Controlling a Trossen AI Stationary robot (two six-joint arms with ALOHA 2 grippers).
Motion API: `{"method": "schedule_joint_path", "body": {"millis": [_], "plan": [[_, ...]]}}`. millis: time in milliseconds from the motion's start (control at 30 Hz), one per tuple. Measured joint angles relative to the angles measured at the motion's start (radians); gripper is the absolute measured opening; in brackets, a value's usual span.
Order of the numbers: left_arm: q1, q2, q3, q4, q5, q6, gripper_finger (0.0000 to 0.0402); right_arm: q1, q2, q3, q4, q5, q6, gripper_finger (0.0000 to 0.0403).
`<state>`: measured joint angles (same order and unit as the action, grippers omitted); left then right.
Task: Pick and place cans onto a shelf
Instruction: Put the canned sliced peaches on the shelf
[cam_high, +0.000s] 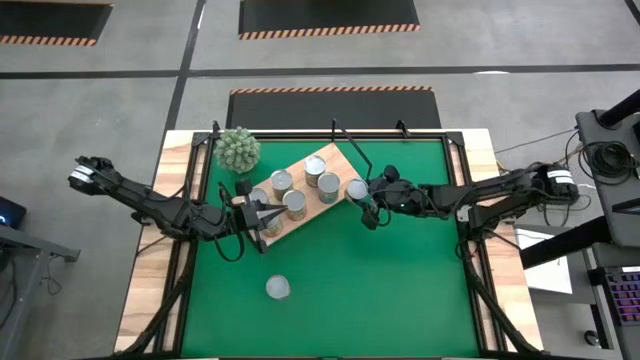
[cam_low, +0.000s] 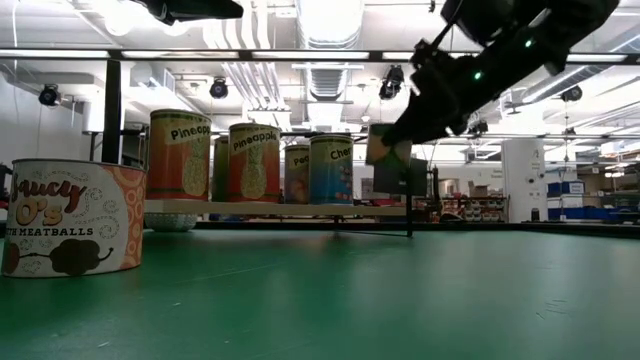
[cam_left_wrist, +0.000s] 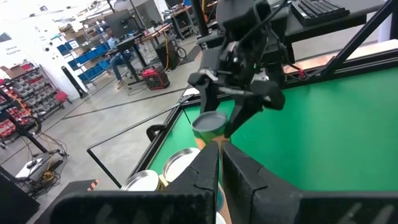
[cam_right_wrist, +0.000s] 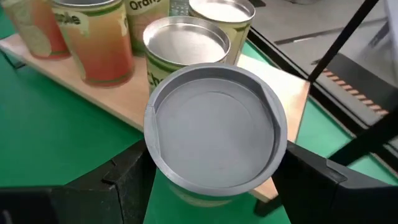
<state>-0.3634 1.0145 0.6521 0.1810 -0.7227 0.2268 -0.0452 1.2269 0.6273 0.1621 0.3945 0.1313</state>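
The right gripper (cam_right_wrist: 211, 180) is clasping a can (cam_right_wrist: 214, 134) at the shelf (cam_high: 300, 195) edge; the low view is showing it raised off the board. The left gripper (cam_high: 262, 214) is hovering clenched, empty.

The right arm reaches in from the right, its right gripper (cam_high: 357, 192) raised above the table with fingers (cam_right_wrist: 127, 177) spread wide around a can (cam_right_wrist: 214, 134). The left arm stretches in from the left, its left gripper (cam_high: 268, 213) closed, fingertips together.
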Motion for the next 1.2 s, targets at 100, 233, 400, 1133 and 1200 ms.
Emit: {"method": "schedule_joint_path", "body": {"millis": [100, 233, 400, 1133, 1200], "plan": [[0.0, 0.0, 0.0, 0.0, 0.0, 0.0, 0.0, -0.024, 0.049, 0.006, 0.008, 0.02, 0.023, 0.0265], [0.0, 0.0, 0.0, -0.001, 0.0, 0.0, 0.0, -0.05, 0.109, 0.032, 0.012, 0.027, 0.028, 0.0265], [0.0, 0.0, 0.0, -0.005, 0.0, 0.0, 0.0, -0.064, 0.189, 0.08, 0.008, 0.026, 0.024, 0.0272], [0.0, 0.0, 0.0, -0.008, 0.0, 0.0, 0.0, -0.107, 0.255, 0.118, 0.001, 0.025, 0.023, 0.0322], [0.0, 0.0, 0.0, -0.008, 0.0, 0.0, 0.0, -0.108, 0.255, 0.118, 0.001, 0.025, 0.014, 0.0326]]}}
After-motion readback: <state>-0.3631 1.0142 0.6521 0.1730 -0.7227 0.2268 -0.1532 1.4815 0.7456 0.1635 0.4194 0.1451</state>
